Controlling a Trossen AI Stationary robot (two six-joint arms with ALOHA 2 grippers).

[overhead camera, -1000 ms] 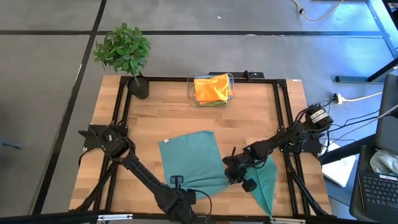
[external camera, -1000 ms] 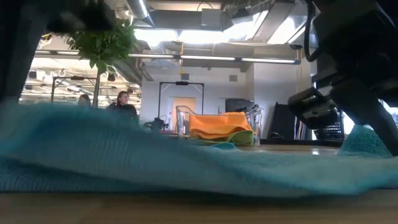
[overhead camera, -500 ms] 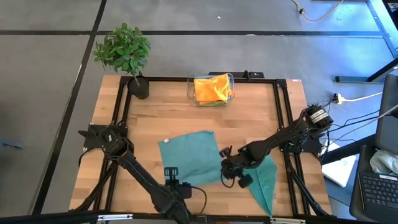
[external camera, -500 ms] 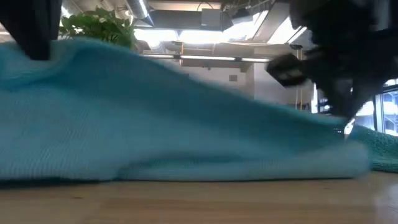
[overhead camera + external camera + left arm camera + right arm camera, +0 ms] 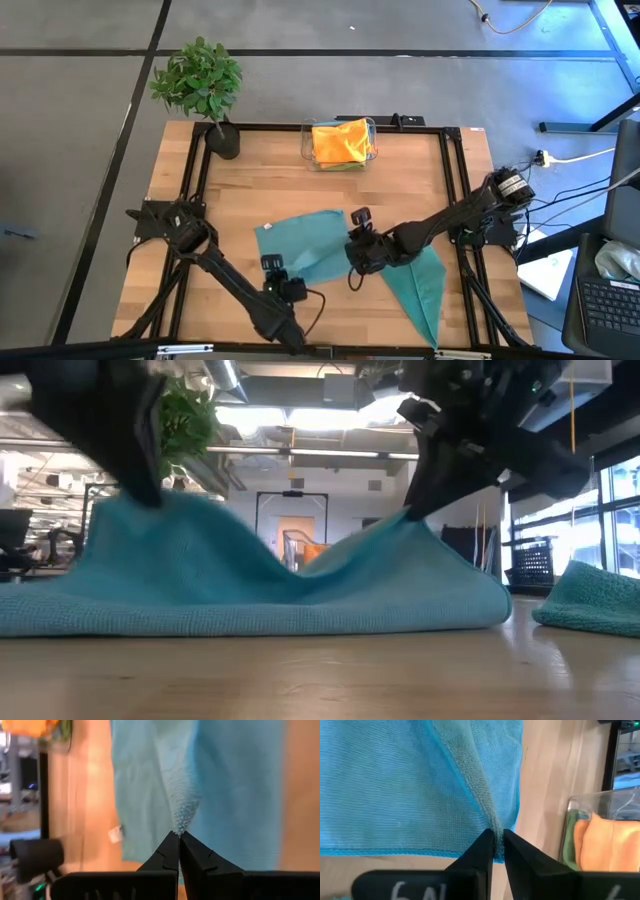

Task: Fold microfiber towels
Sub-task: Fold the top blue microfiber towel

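A teal microfiber towel lies at the table's middle near side, its far part flat on the wood and its near edge raised. My left gripper is shut on that edge at its left end, and my right gripper is shut on it at its right end. In the low view the towel hangs from the two grippers and sags between them. A second teal towel lies crumpled at the near right. An orange towel sits on a green one in a clear bin. My left gripper pinches the towel's raised near edge between its two fingertips, where the cloth gathers into a ridge. The held part is lifted; the towel's far part rests on the table. My right gripper pinches the hemmed edge near the right corner between its two fingertips. The cloth puckers into a fold at the fingers. That part is lifted, slack toward the middle.
The clear bin stands at the far middle of the table. A potted plant stands at the far left corner. Bare wood lies between the towel and the bin.
Both grippers have gone up and toward the table's far edge, staying shut on the towel's near edge. That edge has been lifted and carried over the towel, folding its near part back, while the far part has stayed on the table.
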